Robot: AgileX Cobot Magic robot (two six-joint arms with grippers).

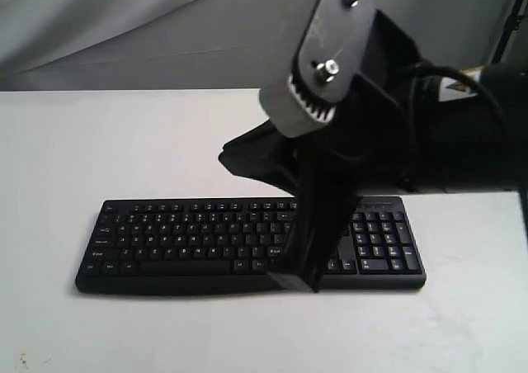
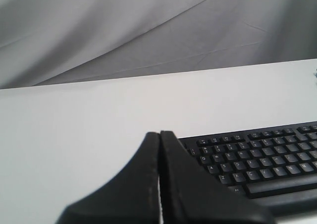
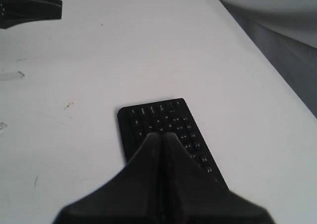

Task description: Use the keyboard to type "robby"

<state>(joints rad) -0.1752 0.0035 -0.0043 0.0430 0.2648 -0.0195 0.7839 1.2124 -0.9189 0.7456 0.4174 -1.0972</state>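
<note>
The black keyboard (image 1: pixel 181 233) lies lengthwise across the near part of the white table, its number pad at the right. My right gripper (image 1: pixel 299 278) is shut and empty. It reaches in from the right and hangs large in front of the keyboard's right-middle keys, hiding them. In the right wrist view the right gripper (image 3: pixel 161 136) is above the keyboard (image 3: pixel 158 116), which runs away from it. My left gripper (image 2: pixel 159 133) is shut and empty, held well above the table, short of the keyboard's left end (image 2: pixel 257 159). It does not show in the exterior view.
The white table (image 1: pixel 124 142) stretches behind and in front of the keyboard. A grey cloth backdrop (image 1: pixel 124 26) hangs beyond its far edge. A black shape (image 3: pixel 29 8) sits at the far corner of the right wrist view.
</note>
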